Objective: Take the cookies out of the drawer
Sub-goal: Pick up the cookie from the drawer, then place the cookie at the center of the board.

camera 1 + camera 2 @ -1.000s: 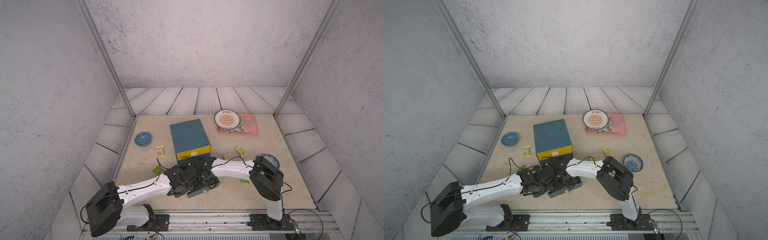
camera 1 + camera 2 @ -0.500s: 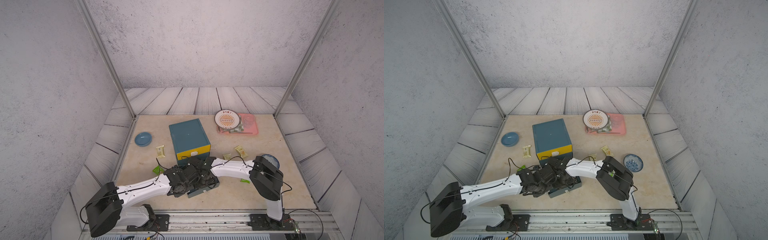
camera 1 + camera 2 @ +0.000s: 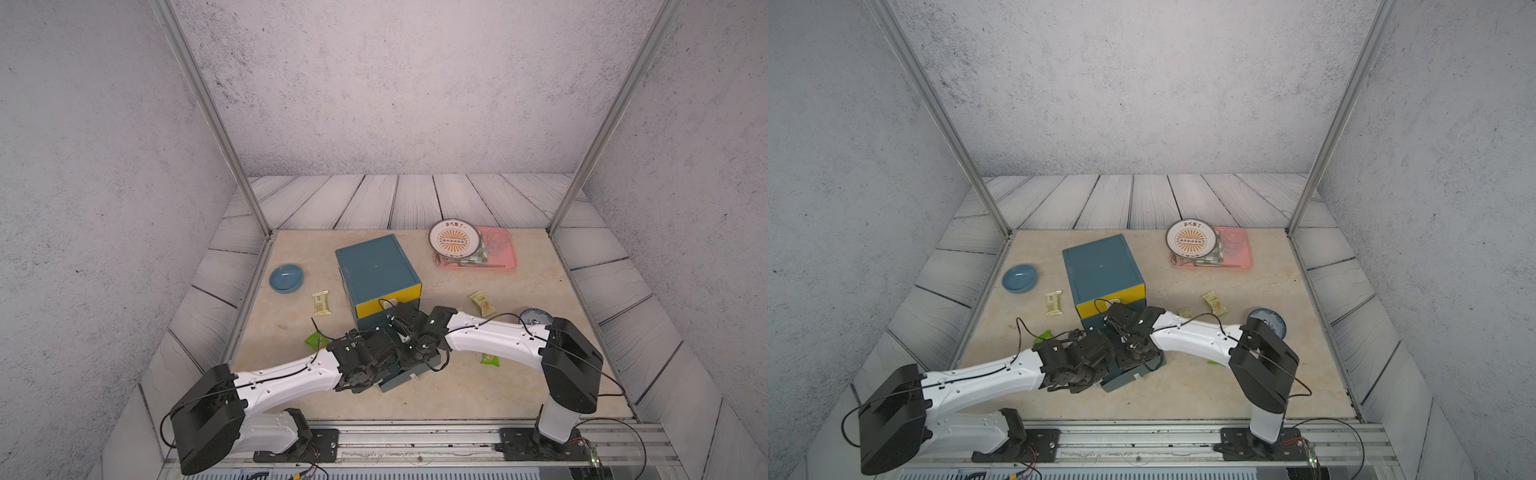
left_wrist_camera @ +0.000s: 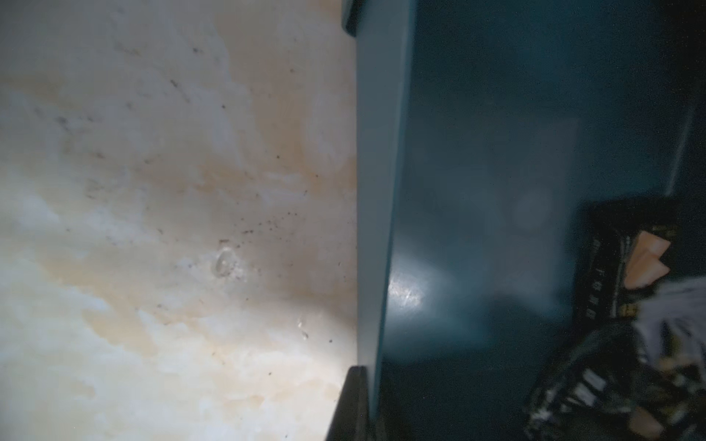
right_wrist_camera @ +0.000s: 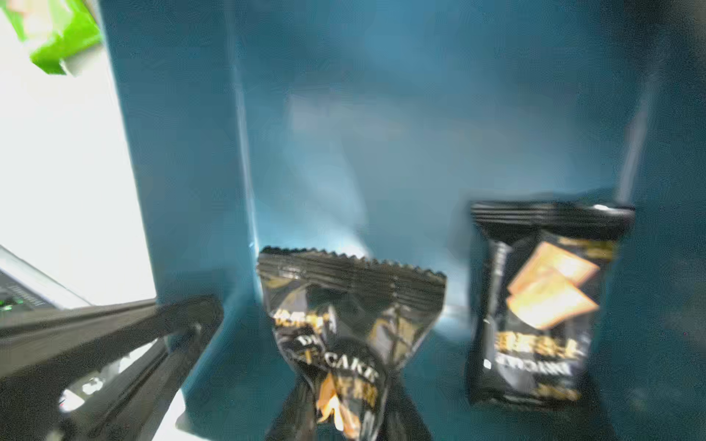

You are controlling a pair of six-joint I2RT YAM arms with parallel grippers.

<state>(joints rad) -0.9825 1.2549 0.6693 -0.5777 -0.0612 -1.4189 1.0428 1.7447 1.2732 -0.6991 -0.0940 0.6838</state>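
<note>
1. Right gripper is pinching a black cookie packet by one end. The jaws are standing narrow and the wrapper is crumpling between them, so I judge the grip taken.
2. That packet is rising off the drawer floor. Its long axis is running straight out from the gripper, with the serrated free end pointing away.
3. Just beside it, a second black packet is lying flat on the drawer floor, roughly parallel, close to the wall opposite the left gripper.
4. Shut tight, the left gripper is apparently clamping the drawer's side wall, which is leaving the right arm nearer to both packets.
5. In both top views the drawer is standing pulled out of the cabinet toward the tabletop's front edge. The held packet is already being lifted toward the top of its walls, so the coming move is carrying it out over them.
6. Pale yellow packets and green packets are already lying on the tabletop either side of the cabinet. Bare tabletop toward the front right corner is offering room.
</note>
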